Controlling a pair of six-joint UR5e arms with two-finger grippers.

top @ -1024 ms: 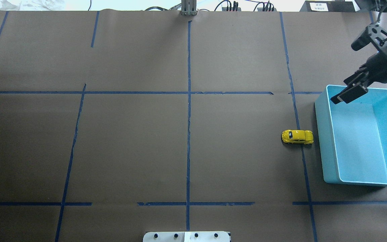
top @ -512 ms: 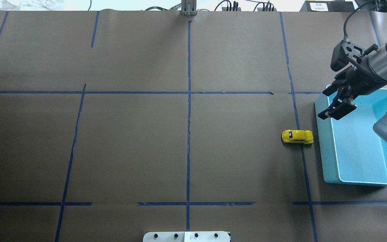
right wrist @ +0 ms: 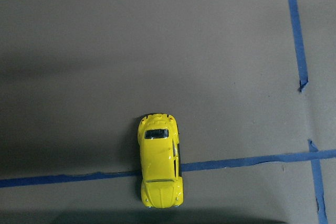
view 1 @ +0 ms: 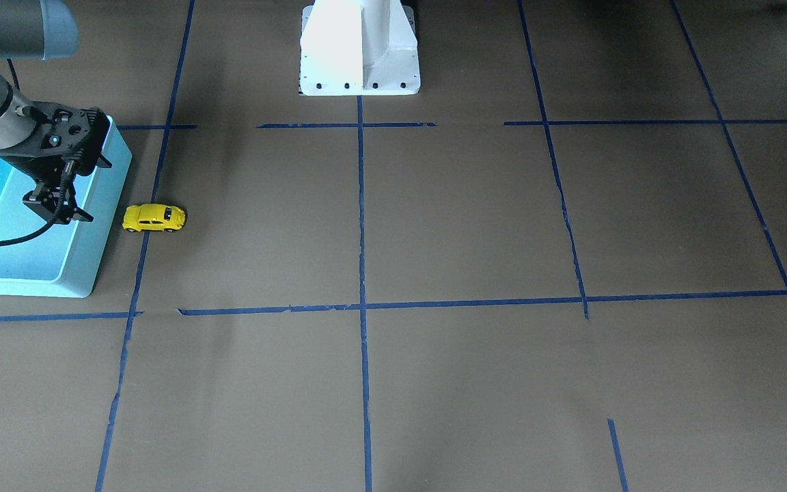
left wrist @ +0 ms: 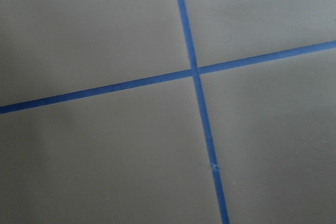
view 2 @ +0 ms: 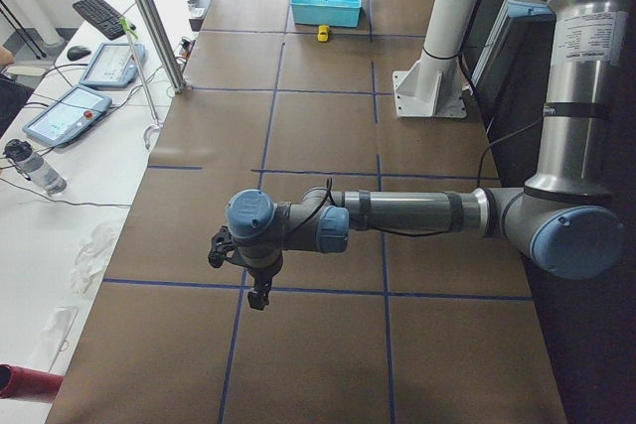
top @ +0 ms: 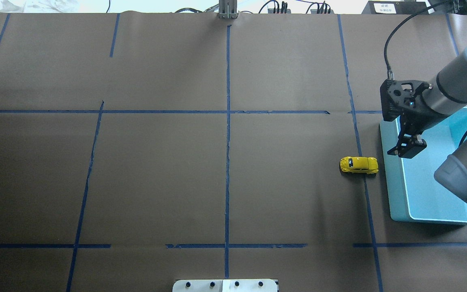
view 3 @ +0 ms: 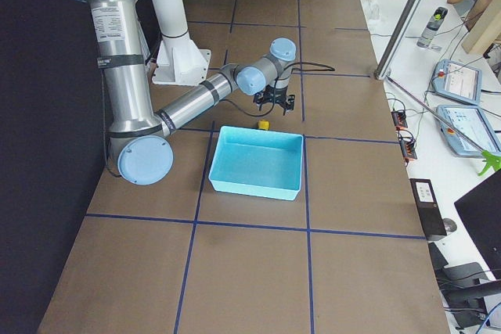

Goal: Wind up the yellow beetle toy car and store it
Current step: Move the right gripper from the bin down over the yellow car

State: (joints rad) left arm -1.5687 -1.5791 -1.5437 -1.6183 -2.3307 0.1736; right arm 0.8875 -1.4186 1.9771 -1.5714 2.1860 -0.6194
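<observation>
The yellow beetle toy car (top: 359, 165) sits just beside the blue bin (top: 393, 186).
Over the bin's rim hangs the right end effector (top: 404, 151), fingers apart (left end effector (view 2: 260, 295): also open).

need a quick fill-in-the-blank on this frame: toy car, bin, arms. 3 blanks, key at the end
1. The tiny yellow beetle-shaped toy car straddles a ___ tape line beside the light blue plastic bin.
2. The right hand hangs open above the bin's rim and holds ___.
3. The arm nearest the car is the robot's ___ one.

Missing words: blue; nothing; right.
</observation>
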